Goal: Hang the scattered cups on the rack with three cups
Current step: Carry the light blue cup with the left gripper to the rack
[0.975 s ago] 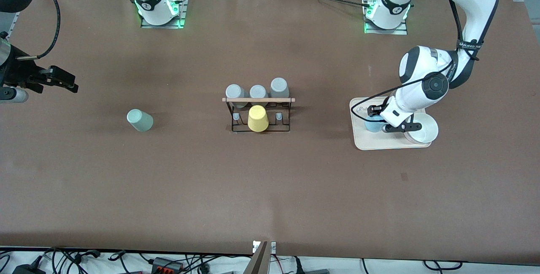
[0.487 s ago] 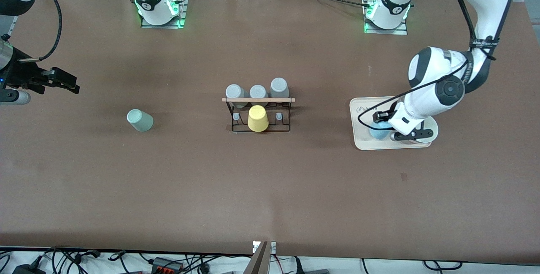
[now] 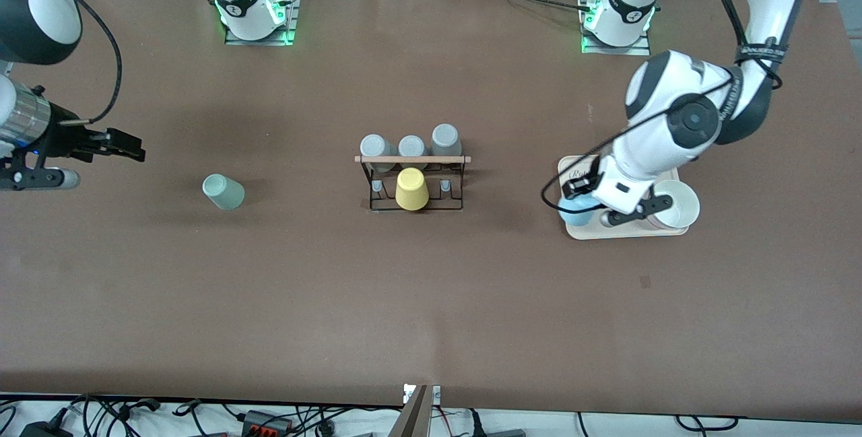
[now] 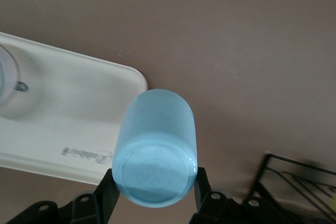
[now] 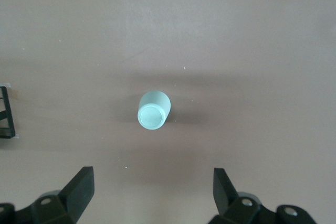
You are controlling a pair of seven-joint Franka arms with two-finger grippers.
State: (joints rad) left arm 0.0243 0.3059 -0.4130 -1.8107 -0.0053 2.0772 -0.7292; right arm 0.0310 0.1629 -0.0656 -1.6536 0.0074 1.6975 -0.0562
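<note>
Left gripper (image 3: 584,207) over the edge of the beige tray (image 3: 584,229) nearest the rack, jaws closed on the light blue cup (image 4: 155,147), held base-up clear of the tray. Cursive lettering on the tray is only partly legible, beginning "R". A white bowl (image 3: 679,205) sits on the tray. Right gripper (image 3: 124,145) hangs over the counter (image 3: 431,302) toward the right arm's end, jaws wide apart. The pale mint green cup (image 5: 153,110) stands inverted on the counter. The rack (image 3: 412,182), mid-counter, carries three grey cups (image 3: 409,146) and a yellow cup (image 3: 411,189).
</note>
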